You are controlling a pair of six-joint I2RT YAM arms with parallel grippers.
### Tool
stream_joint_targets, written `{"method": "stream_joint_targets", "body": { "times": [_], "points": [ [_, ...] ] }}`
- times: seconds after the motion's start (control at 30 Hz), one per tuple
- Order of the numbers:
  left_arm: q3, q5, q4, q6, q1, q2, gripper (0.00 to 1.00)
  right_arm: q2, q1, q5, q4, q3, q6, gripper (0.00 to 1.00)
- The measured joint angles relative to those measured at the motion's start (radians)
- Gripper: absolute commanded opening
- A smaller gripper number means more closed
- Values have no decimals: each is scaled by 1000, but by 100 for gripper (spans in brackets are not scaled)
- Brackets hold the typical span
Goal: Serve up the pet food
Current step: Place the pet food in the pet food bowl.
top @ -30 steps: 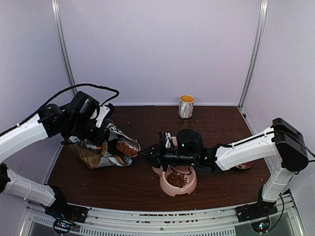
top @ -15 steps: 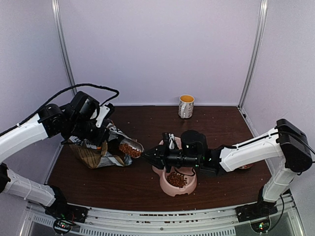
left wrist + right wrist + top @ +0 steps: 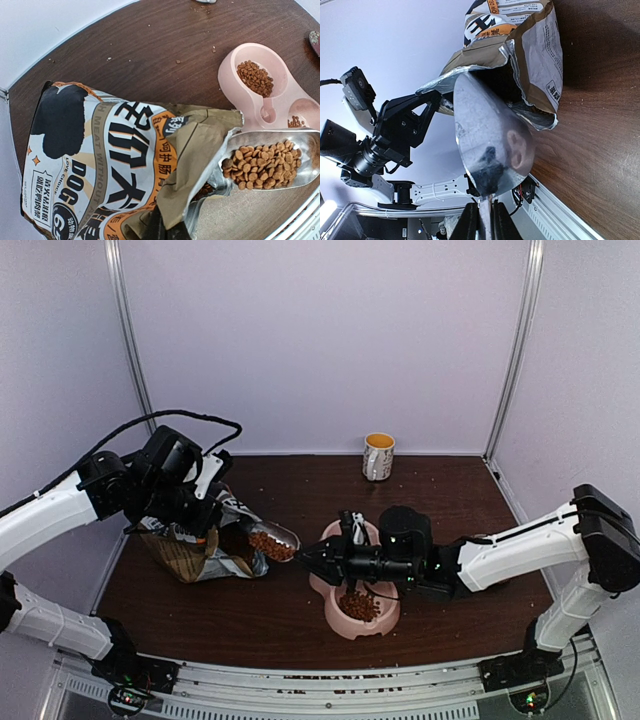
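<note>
Pet food (image 3: 262, 165) lies in the scoop (image 3: 306, 174), between bag (image 3: 115, 165) at left and bowl (image 3: 287, 97) at right.

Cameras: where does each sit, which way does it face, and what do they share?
Top external: above and behind the bases, looking down on the table; left arm and right arm both show.
Left wrist: above the bag, looking down at it, the scoop of kibble and the bowl; left fingers grip the bag at the bottom edge.
Right wrist: looks along the scoop into the bag mouth; right fingers pinch its handle; left arm behind.
Shared: all three see bag and scoop.
</note>
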Motion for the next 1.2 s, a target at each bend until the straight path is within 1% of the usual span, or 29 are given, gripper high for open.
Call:
{"method": "stream_joint_targets", "body": {
  "times": [0.7,1.2],
  "points": [
    [0,-2,0,0,0,0,0,-113,-22,29,-4,-98,4,0],
    [0,-4,0,0,0,0,0,-192,-54,33,-46,-157,3,0]
  ]
}}
